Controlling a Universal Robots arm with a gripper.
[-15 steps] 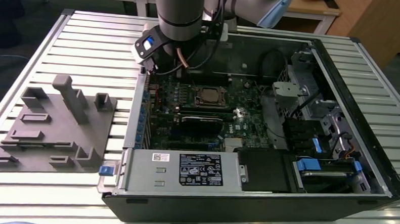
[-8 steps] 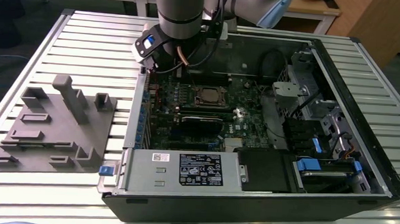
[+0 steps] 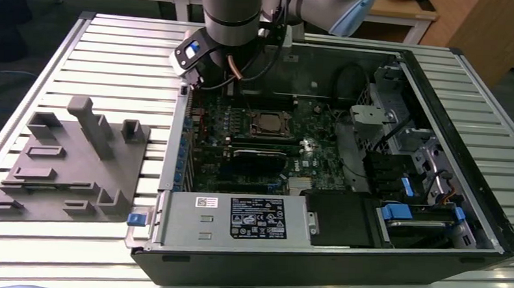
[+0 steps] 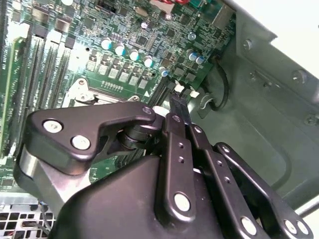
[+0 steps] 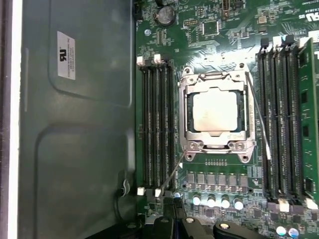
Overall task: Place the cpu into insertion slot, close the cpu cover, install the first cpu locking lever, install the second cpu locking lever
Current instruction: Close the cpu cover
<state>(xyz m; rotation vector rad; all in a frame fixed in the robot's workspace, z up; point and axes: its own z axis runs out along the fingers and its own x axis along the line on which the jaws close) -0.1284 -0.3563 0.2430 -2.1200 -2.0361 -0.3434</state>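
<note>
Your gripper (image 4: 177, 102) has its fingertips drawn together. They hang low over the green motherboard (image 4: 124, 30), just beside the ends of the long black memory slots (image 5: 157, 124). In the first wrist view a thin wire locking lever (image 5: 173, 172) slants from a corner of the cpu cover (image 5: 215, 83) across those slots toward the gripper. You cannot tell whether tip and lever touch. A second wire lever (image 5: 259, 119) runs along the cover's far side. The cover lies flat over the cpu (image 5: 215, 112), which sits in the insertion slot (image 5: 215, 135). In the exterior view the arm (image 3: 232, 19) reaches into the open computer case (image 3: 463, 192) on a slatted table (image 3: 70, 58). A grey fixture (image 3: 74, 162) lies at the exterior view's left.
</note>
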